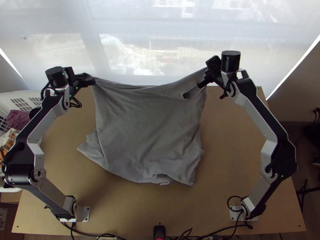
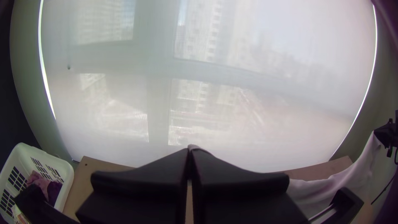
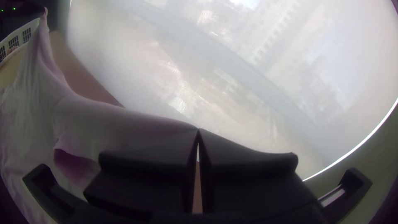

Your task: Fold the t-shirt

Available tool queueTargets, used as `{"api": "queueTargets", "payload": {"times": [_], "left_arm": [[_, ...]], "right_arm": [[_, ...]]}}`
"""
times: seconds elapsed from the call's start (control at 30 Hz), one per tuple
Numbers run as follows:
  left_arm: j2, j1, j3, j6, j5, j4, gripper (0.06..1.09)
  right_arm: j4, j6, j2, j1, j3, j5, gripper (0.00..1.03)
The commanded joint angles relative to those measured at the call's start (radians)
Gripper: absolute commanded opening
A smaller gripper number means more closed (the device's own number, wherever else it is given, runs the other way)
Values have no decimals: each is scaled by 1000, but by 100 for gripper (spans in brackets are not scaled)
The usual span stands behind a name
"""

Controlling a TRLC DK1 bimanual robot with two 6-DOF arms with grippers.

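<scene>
The grey t-shirt hangs between the two raised grippers, its upper edge sagging in the middle and its lower part lying bunched on the table. My left gripper holds its upper left corner; in the left wrist view the left gripper is shut, with a bit of cloth at the tips. At the upper right corner is my right gripper. In the right wrist view, the right gripper is shut on the cloth edge, and the t-shirt stretches away from it. A dark opening shows near that corner.
A white basket with clothes stands beside the table's left edge. Bare wooden table lies right of the shirt and in front of it. Behind the table's far edge hangs a pale window blind. Cables run along the near edge.
</scene>
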Motion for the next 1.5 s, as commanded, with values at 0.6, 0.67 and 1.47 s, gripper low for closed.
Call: {"api": "queueTargets", "payload": {"times": [0.6, 0.67, 1.47], "left_arm": [[491, -49, 503, 12, -85, -9, 9], [535, -52, 574, 12, -88, -32, 9], [692, -69, 799, 28, -99, -257, 9]], "right_arm": [[-24, -4, 427, -9, 423, 20, 3], [-27, -9, 448, -6, 451, 22, 3], [-36, -11, 504, 15, 408, 35, 3]]}}
